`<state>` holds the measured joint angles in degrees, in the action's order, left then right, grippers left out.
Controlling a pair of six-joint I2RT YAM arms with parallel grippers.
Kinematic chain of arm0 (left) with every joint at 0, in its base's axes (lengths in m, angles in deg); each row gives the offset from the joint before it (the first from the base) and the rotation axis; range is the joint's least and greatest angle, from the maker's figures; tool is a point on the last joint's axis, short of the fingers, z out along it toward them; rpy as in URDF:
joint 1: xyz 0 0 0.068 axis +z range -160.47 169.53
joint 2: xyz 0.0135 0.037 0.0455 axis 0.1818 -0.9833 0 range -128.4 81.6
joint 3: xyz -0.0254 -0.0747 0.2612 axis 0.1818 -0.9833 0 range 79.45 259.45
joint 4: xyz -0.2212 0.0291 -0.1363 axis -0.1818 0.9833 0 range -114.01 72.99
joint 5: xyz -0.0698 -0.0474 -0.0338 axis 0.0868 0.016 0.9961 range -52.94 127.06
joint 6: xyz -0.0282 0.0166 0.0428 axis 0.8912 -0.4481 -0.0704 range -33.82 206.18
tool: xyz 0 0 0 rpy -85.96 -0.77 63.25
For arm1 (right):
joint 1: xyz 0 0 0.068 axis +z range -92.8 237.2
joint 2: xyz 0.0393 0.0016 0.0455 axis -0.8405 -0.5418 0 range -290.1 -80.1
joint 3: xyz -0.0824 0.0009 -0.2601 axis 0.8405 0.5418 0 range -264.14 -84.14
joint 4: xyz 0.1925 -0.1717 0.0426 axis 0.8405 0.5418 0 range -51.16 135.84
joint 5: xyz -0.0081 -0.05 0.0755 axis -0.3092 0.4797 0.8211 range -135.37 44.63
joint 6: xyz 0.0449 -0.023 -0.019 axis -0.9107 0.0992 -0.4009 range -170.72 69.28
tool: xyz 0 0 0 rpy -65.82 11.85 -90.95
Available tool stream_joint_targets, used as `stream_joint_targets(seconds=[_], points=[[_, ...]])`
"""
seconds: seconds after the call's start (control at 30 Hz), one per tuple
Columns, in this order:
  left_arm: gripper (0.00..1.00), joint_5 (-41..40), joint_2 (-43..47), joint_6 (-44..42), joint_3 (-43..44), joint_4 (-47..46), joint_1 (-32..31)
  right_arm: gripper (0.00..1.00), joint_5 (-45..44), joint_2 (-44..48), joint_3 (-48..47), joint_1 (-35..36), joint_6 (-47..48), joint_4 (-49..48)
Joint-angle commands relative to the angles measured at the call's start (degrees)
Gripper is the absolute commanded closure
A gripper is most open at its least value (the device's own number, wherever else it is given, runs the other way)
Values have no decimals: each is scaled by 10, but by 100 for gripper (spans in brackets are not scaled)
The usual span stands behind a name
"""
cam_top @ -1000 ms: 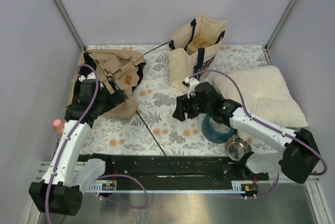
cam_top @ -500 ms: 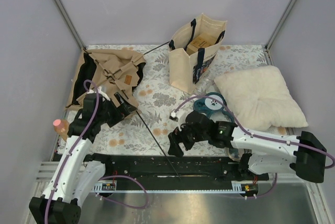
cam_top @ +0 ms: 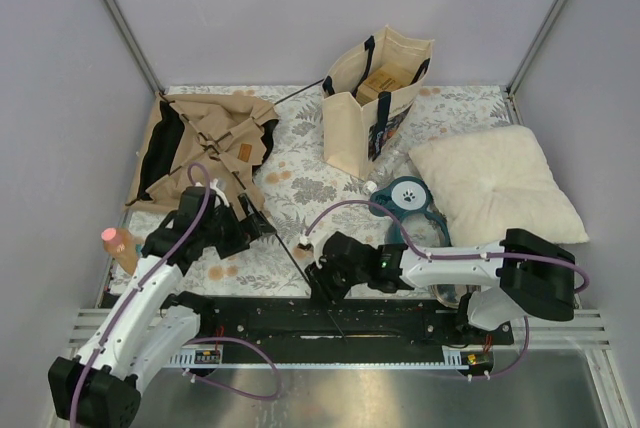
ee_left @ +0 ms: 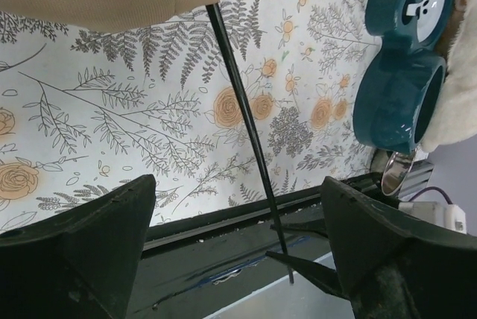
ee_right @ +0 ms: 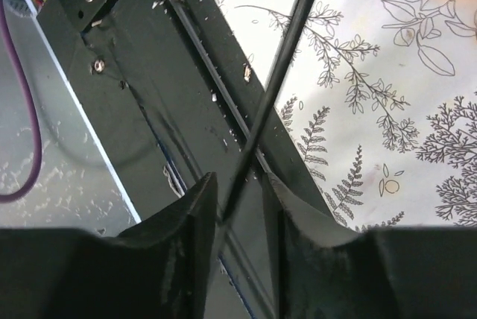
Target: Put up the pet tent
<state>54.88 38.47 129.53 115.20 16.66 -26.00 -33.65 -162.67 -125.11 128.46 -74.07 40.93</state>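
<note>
Both arms have drawn back toward the near edge since the earlier frame; the right end effector has left the open tabletop in front of the tote bag and now straddles the loose pole near its free tip. Its fingers stand a little apart with the pole between them, not yet clamped. The left end effector hangs spread wide and empty; the pole runs away ahead of it, between its fingers. The pet tent lies collapsed on the tabletop, well beyond the left end effector and to its left. Judgement: the step is gripping the pole; close squarely on it while it stays centred, since it is thin and may slip sideways. Lift gently, as the black rail lies directly beneath the right fingers.
</note>
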Motion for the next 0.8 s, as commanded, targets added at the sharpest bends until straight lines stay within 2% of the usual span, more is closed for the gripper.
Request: stream_joint_targets(seconds=[0.0, 0.03, 0.2, 0.33, 0.57, 0.67, 0.77], points=[[4, 22, -12, 23, -21, -57, -19, 72, -48, -3, -15, 7, -20, -39], [4, 24, -13, 29, -23, -69, -25, 80, -51, 0, -16, 7, -21, -36], [4, 12, -4, 50, -28, -112, -43, 100, -60, 12, -51, 7, -31, 27], [4, 10, 9, 75, -43, -153, -50, 100, -75, 23, -82, 7, -65, 60], [4, -21, 11, 89, -45, -171, -68, 100, -115, 50, -103, 7, -128, 56], [8, -30, 1, 85, -40, -181, -75, 100, -115, 68, -93, 7, -143, 28], [18, -33, -7, 88, -42, -201, -86, 100, -133, 82, -88, 6, -147, 8]])
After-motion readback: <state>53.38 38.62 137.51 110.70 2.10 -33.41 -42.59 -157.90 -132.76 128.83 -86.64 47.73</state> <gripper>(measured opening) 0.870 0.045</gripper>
